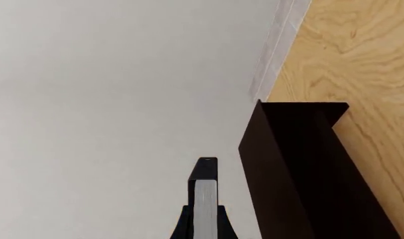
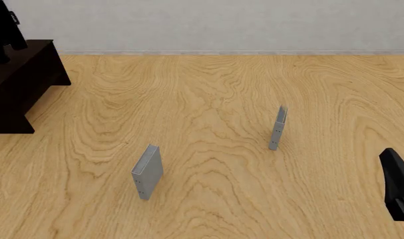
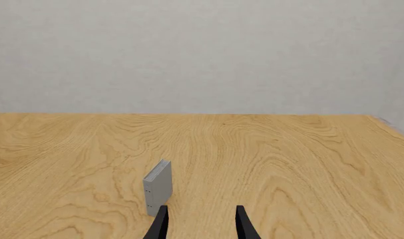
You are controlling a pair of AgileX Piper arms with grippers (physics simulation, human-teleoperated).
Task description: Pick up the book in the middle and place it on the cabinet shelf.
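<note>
My left hand (image 1: 203, 224) clamps the book (image 1: 205, 196) upright, spine out, just beside the cabinet (image 1: 301, 169), ready for shelving; my right hand (image 3: 198, 221) rests unclenched over the counter (image 2: 215, 99).

My front camera sits high on my side, looking forward and down across the wooden surface (image 2: 215, 89) to the grey wall (image 2: 222, 25); the cabinet (image 2: 23, 84) shows at its far left edge. My left wrist camera looks along its pincer (image 1: 203, 219), very close beside that same cabinet (image 1: 301, 169), with wall beyond. My right wrist camera rides low, facing level over the surface toward the wall; it shares 1 grey book (image 3: 158, 186) with the front view (image 2: 277, 127).
</note>
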